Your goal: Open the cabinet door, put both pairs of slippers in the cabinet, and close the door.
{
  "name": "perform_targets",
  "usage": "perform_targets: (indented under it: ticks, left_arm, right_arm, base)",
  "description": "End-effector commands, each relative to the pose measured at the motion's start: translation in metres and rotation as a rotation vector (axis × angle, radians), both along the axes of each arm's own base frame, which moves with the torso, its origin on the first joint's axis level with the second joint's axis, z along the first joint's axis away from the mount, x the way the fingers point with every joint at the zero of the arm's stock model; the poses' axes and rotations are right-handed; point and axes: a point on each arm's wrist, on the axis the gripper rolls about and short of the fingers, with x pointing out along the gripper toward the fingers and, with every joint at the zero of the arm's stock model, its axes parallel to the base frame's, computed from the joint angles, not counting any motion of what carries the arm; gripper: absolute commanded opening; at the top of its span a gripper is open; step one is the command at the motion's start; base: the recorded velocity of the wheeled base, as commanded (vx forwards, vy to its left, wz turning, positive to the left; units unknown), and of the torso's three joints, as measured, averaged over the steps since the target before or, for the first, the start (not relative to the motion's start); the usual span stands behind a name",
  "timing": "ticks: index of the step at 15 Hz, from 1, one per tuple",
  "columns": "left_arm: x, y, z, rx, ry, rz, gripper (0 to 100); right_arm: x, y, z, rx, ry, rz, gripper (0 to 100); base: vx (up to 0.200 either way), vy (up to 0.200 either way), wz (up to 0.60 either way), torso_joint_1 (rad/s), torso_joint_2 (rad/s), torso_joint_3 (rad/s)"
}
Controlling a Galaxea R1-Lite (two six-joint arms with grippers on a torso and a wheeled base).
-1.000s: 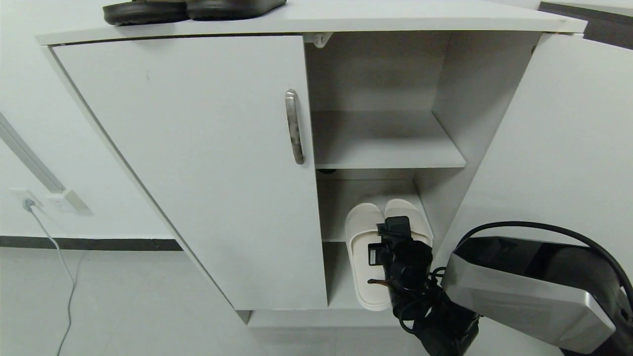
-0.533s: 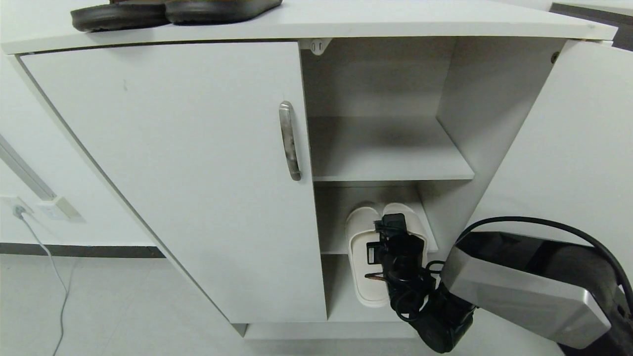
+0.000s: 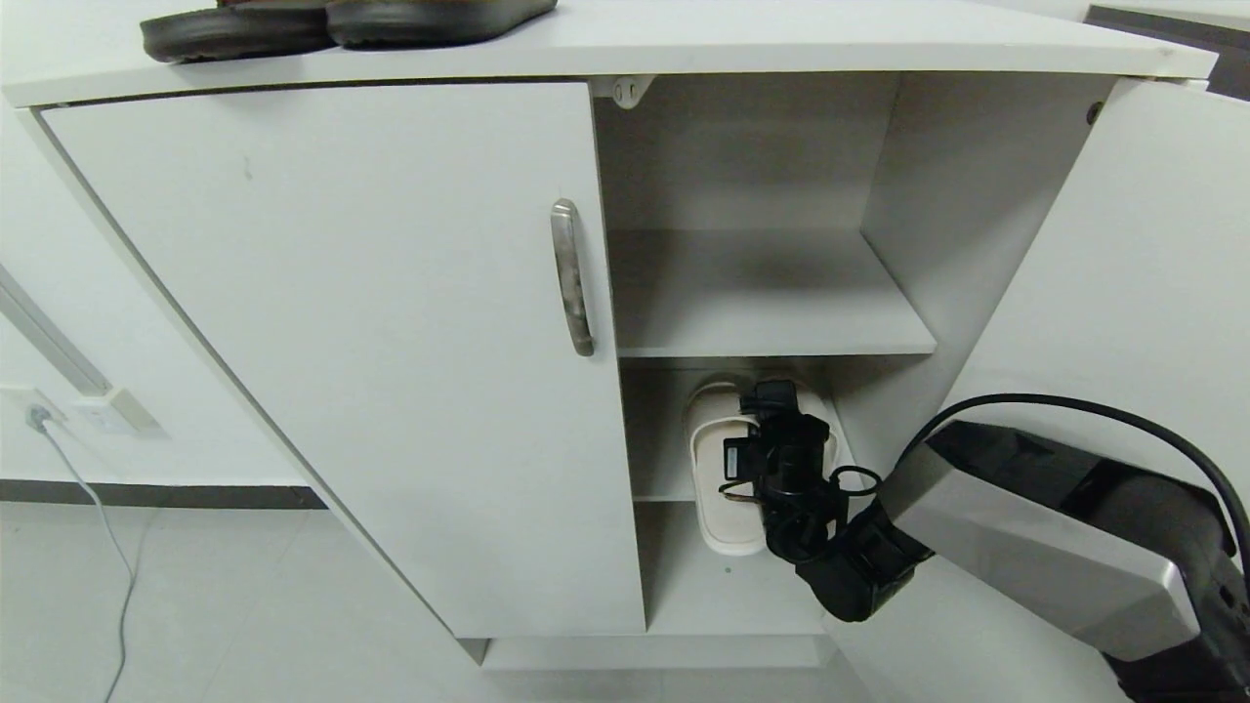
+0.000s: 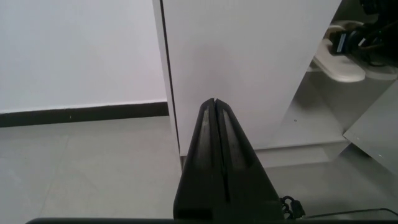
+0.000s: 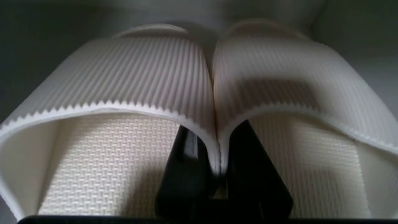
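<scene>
A pair of white slippers (image 3: 716, 478) lies side by side on the cabinet's lower shelf (image 3: 652, 469), heels sticking out past its front edge. My right gripper (image 3: 770, 402) is shut on the slippers' two inner strap edges (image 5: 214, 118), pinching them together from the heel side. The slippers also show in the left wrist view (image 4: 341, 63). A dark pair of slippers (image 3: 332, 21) rests on the cabinet's top. The right door (image 3: 1123, 254) stands open; the left door (image 3: 322, 322) is closed. My left gripper (image 4: 214, 104) is shut and holds nothing, low above the floor in front of the closed door.
The upper shelf (image 3: 762, 293) and the bottom compartment (image 3: 703, 596) hold nothing. A metal handle (image 3: 572, 278) sits on the closed door. A wall socket with a cable (image 3: 39, 420) is at the left, over bare floor (image 3: 195, 605).
My right gripper has pushed the white slippers up and deeper into the cabinet; less of them overhangs the shelf. The head camera shifted slightly early on.
</scene>
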Motion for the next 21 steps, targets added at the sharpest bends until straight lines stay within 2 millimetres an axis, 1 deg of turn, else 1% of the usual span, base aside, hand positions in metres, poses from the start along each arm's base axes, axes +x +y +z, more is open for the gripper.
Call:
perform_targets:
  ticks: [1,3,6,8,9,11,13,16,18,19,21]
  left_arm:
    - [0.0,0.0,0.0,0.0,0.002,0.0,0]
    - [0.0,0.0,0.0,0.0,0.002,0.0,0]
    - [0.0,0.0,0.0,0.0,0.004,0.0,0]
    - [0.0,0.0,0.0,0.0,0.002,0.0,0]
    - [0.0,0.0,0.0,0.0,0.002,0.0,0]
    - [0.0,0.0,0.0,0.0,0.002,0.0,0]
    - [0.0,0.0,0.0,0.0,0.002,0.0,0]
    - [0.0,0.0,0.0,0.0,0.002,0.0,0]
    - [0.0,0.0,0.0,0.0,0.002,0.0,0]
    - [0.0,0.0,0.0,0.0,0.002,0.0,0]
    - [0.0,0.0,0.0,0.0,0.002,0.0,0]
  right_arm:
    - [0.014,0.0,0.002,0.012,-0.016,-0.014,0]
    - [0.025,0.002,0.0,0.012,-0.018,-0.022,0]
    - [0.039,0.005,0.003,0.014,-0.026,-0.022,0]
    - [0.042,0.007,0.006,0.004,-0.01,-0.006,0]
    - [0.045,0.009,0.012,0.007,-0.014,-0.005,0]
    - [0.051,0.009,0.016,0.0,-0.003,-0.008,0]
    - [0.057,0.01,0.015,-0.001,-0.006,-0.006,0]
    - [0.062,0.009,0.011,-0.008,0.006,-0.012,0]
    - [0.062,0.009,0.01,-0.012,0.011,-0.012,0]
    - [0.063,0.009,0.005,-0.017,0.019,-0.014,0]
    - [0.063,0.01,0.004,-0.016,0.017,-0.012,0]
  base:
    - [0.0,0.0,0.0,0.0,0.0,0.0]
    - [0.0,0.0,0.0,0.0,0.0,0.0]
    - [0.0,0.0,0.0,0.0,0.0,0.0]
    - [0.0,0.0,0.0,0.0,0.0,0.0]
    - [0.0,0.0,0.0,0.0,0.0,0.0]
    - [0.0,0.0,0.0,0.0,0.0,0.0]
    - [0.0,0.0,0.0,0.0,0.0,0.0]
    - [0.0,0.0,0.0,0.0,0.0,0.0]
    - [0.0,0.0,0.0,0.0,0.0,0.0]
    - [0.0,0.0,0.0,0.0,0.0,0.0]
    - [0.0,0.0,0.0,0.0,0.0,0.0]
